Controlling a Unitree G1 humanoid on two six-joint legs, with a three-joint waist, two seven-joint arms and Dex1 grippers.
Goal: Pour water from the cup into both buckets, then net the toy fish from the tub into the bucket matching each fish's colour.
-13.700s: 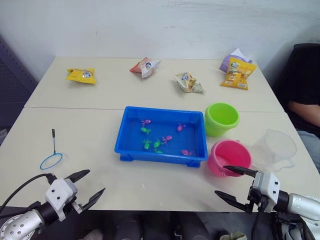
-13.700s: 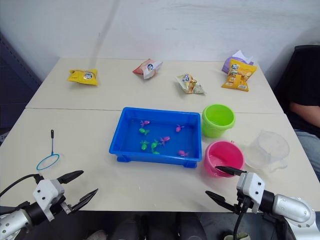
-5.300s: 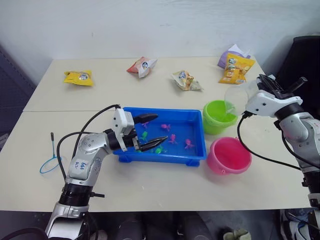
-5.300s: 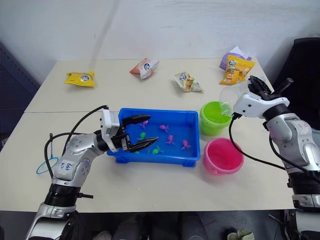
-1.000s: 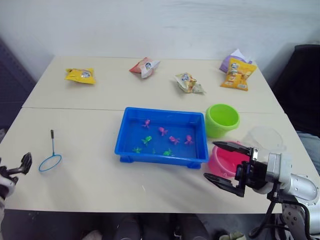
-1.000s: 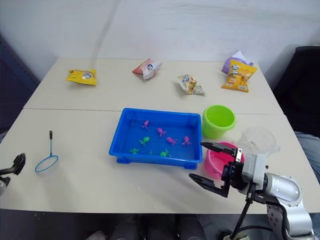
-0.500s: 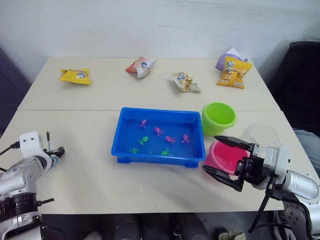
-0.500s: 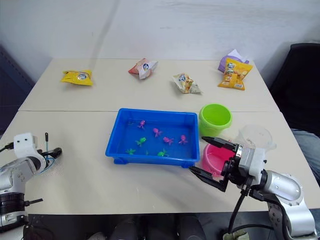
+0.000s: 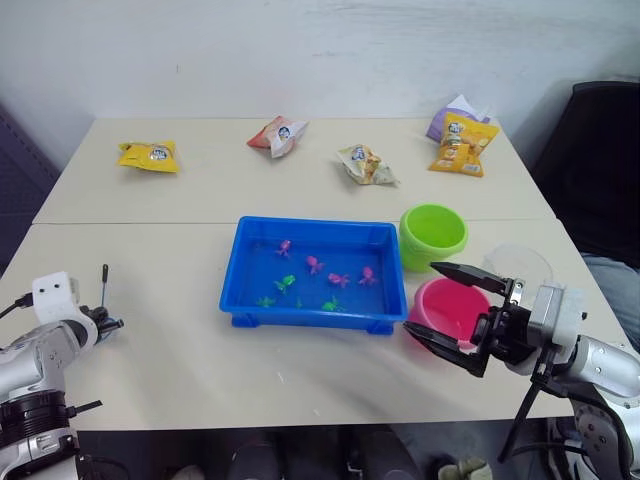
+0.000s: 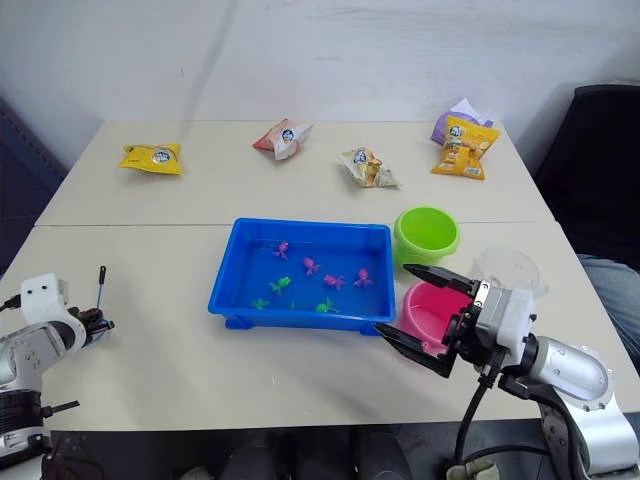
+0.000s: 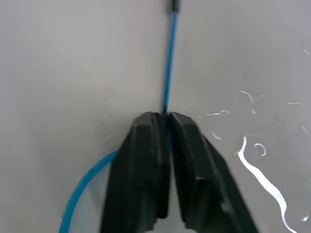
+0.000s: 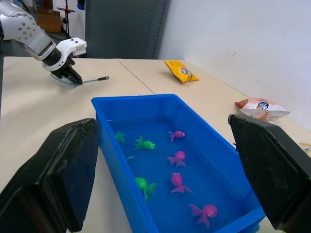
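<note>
The net point(image 9: 103, 285) lies on the table at the left edge, and my left gripper point(image 9: 106, 323) is shut on it. In the left wrist view the fingers point(image 11: 146, 160) pinch the thin blue stem where it meets the hoop point(image 11: 80, 194). The blue tub point(image 9: 240, 285) sits mid-table with several pink and green toy fish point(image 9: 315, 264) in water. To its right stand the green bucket point(image 9: 433, 235), the pink bucket point(image 9: 455, 305) and the clear cup point(image 9: 517, 262). My right gripper point(image 9: 419, 297) hangs open, well above the table beside the pink bucket.
Several snack bags lie along the far side of the table: a yellow one point(image 9: 148, 155), a red-white one point(image 9: 277, 134), a pale one point(image 9: 364, 165) and an orange one point(image 9: 460, 130). Water drops point(image 11: 257, 170) spot the table near the net.
My left gripper came in from the table's left edge to the net and shut on its stem. The right gripper stayed open beside the pink bucket. The camera shifted slightly.
</note>
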